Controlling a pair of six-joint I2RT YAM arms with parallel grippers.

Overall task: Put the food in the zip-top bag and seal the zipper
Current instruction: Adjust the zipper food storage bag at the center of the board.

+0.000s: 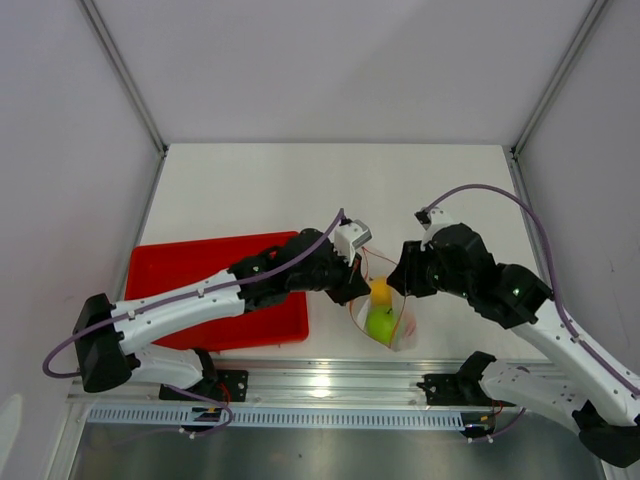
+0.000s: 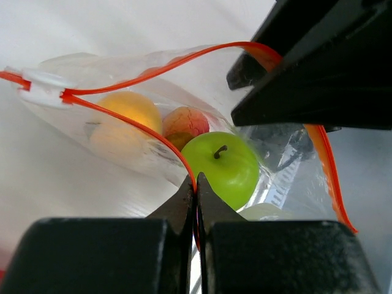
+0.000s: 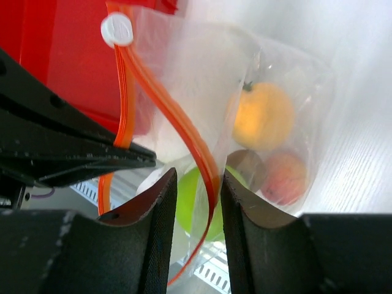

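No text, label, brand, number or sign can be read in any of the three views.

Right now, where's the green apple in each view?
Top external: green apple low centre, in the zip-top bag, just below the yellow-orange fruit in the picture.
Left wrist: centre, just above the shut left gripper.
Right wrist: bottom centre, between the right gripper's fingers.
Shared landmark: the zipper running beside it.
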